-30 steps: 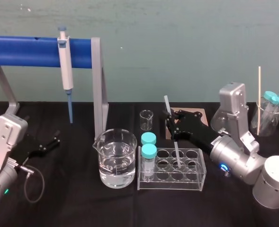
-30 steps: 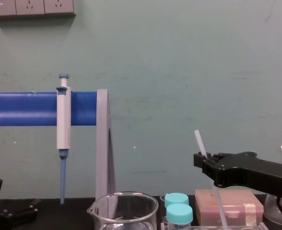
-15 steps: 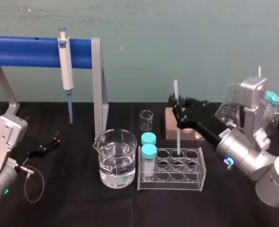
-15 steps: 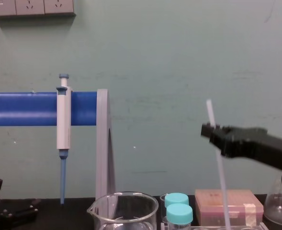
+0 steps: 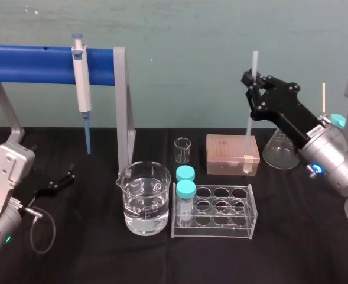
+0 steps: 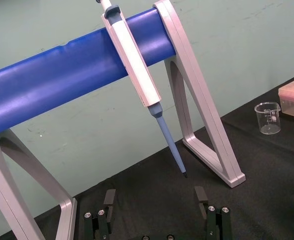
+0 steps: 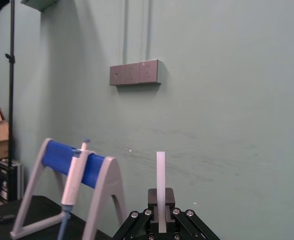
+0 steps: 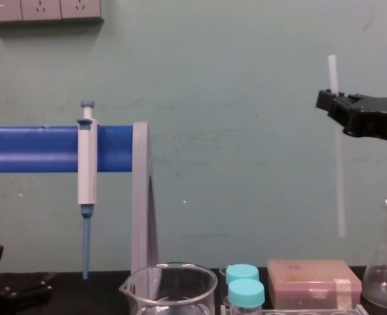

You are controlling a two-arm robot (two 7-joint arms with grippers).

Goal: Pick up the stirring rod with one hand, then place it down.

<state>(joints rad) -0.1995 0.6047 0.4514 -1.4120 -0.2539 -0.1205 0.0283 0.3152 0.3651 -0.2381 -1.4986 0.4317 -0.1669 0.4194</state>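
1. Right gripper [image 5: 253, 83] is up high on the right in the head view, pinched shut on the stirring rod [image 5: 250, 124]. It holds the rod near its top end, so most of the rod hangs straight down. I think it is held up high and upright so it won't bump the tube rack [image 5: 244, 228] or the glass things. The left gripper [image 5: 64, 177] is parked low on the left.
2. In the left wrist view, the left gripper [image 6: 154, 200] has its fingers wide apart and holds nothing. It points at the pipette [image 6: 134, 65] hanging on the blue bar [image 6: 52, 85].
3. The right wrist view looks along the right gripper [image 7: 160, 220]. Here you can see the fingers squeezed right up against the rod [image 7: 160, 185], with a short bit sticking out above.
4. The chest view looks from the front, low down. The rod [image 8: 340, 184] hangs from the right gripper [image 8: 334, 105], and its bottom end is in the air above the pink box [image 8: 311, 279], not touching it. The head view can't show that gap: there the rod's end looks like it sits on the box.
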